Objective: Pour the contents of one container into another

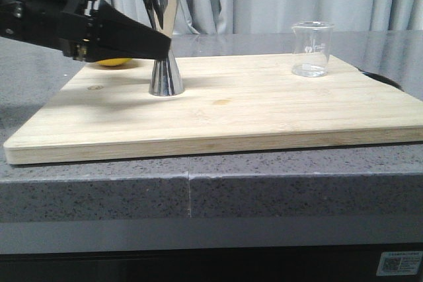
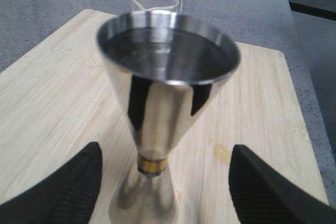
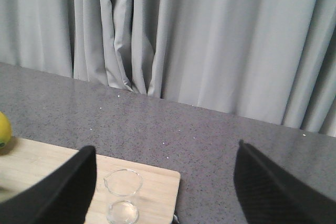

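Jaws wide open on both grippers — left gripper [image 2: 165,187] flanking the upright steel jigger [image 1: 163,37] on the wooden board [image 1: 264,113], right gripper [image 3: 165,192] well back from the glass beaker [image 1: 311,49] — slick, top-heavy metal, probably best pinched at the brass waist.

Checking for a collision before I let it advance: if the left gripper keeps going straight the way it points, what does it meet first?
The jigger. It stands centred between the open fingers of the left gripper, its narrow waist right ahead. The beaker lies farther along the same line, behind it.
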`<state>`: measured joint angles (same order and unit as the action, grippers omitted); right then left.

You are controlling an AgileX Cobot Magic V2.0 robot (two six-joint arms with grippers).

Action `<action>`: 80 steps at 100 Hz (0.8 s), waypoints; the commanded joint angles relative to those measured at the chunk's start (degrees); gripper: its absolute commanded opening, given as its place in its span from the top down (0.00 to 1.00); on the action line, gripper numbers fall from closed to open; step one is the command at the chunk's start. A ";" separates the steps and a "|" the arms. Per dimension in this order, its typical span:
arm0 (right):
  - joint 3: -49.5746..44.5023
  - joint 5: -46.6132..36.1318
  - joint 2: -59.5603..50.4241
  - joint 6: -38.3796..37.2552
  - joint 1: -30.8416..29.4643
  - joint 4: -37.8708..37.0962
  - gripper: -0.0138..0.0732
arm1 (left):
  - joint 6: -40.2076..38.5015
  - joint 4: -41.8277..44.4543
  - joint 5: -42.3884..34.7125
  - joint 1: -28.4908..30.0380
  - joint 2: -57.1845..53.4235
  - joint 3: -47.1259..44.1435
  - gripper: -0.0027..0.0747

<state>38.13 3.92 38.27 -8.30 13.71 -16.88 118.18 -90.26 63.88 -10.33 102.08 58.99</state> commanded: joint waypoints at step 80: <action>1.33 -3.92 -0.19 0.14 -0.03 -0.06 0.27 | -18.38 0.29 5.37 12.97 -28.10 1.57 0.37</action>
<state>38.13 3.92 38.27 -8.30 13.71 -16.88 102.59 -84.30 66.82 1.39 78.95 58.99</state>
